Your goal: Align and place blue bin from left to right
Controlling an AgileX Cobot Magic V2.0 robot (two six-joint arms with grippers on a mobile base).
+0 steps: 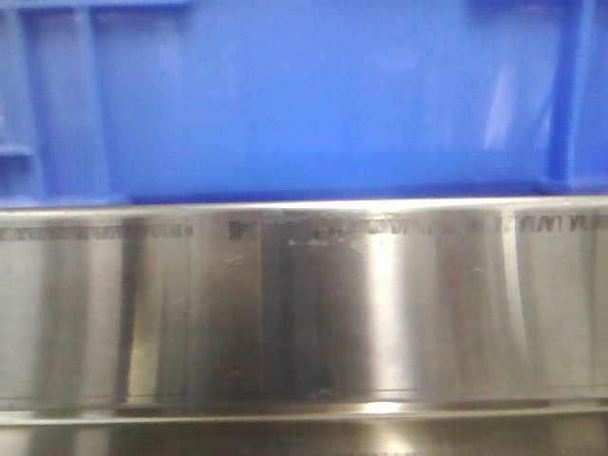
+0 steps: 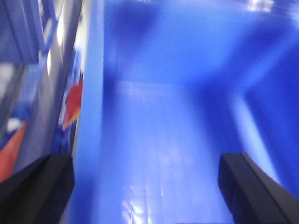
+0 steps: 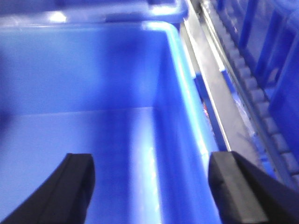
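The blue bin (image 1: 332, 95) fills the top half of the front view, with its smooth wall and corner ribs facing me; neither gripper shows there. In the left wrist view my left gripper (image 2: 147, 191) is open. It straddles the blue bin's left wall (image 2: 91, 140), with one black finger (image 2: 37, 186) outside and the other over the bin's floor. In the right wrist view my right gripper (image 3: 154, 191) is also open. It straddles the bin's right wall (image 3: 187, 116), with one finger (image 3: 243, 191) outside the rim. The bin looks empty inside.
A stainless steel front panel (image 1: 304, 304) runs below the bin. A metal rail (image 2: 51, 107), red-orange items (image 2: 72, 102) and a darker blue crate (image 2: 23, 28) lie to the bin's left. A metal roller track (image 3: 233, 93) and more blue crates (image 3: 275, 56) lie to its right.
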